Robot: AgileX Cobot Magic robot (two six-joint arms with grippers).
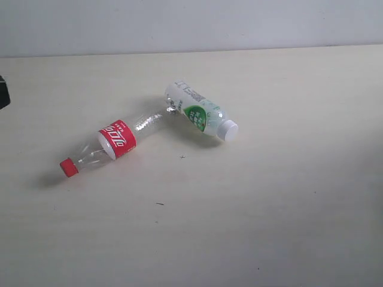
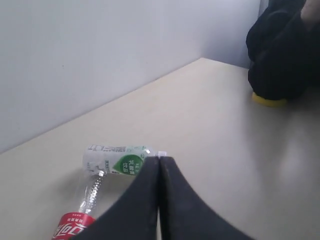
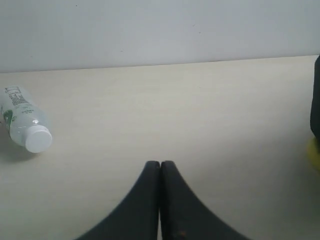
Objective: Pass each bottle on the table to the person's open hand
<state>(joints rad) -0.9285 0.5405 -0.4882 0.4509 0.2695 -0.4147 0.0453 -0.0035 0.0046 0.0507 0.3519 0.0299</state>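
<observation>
Two bottles lie on their sides on the cream table (image 1: pixel 269 197), touching base to base in an L. The clear one with the red label (image 1: pixel 114 142) points its red cap (image 1: pixel 69 167) toward the near left. The white-green labelled bottle (image 1: pixel 199 111) has its white cap (image 1: pixel 228 130) pointing right. No person's hand shows in the exterior view. My left gripper (image 2: pixel 159 159) is shut and empty, held back from the white-green bottle (image 2: pixel 116 159) and the clear bottle (image 2: pixel 75 224). My right gripper (image 3: pixel 160 163) is shut and empty, with the white-green bottle (image 3: pixel 22 126) off to one side.
A pale wall (image 1: pixel 191 24) runs along the table's far edge. The tip of my left gripper shows at the left border of the exterior view. The left wrist view shows a black mass over something yellow (image 2: pixel 270 100); a black and yellow edge (image 3: pixel 315 145) also shows in the right wrist view.
</observation>
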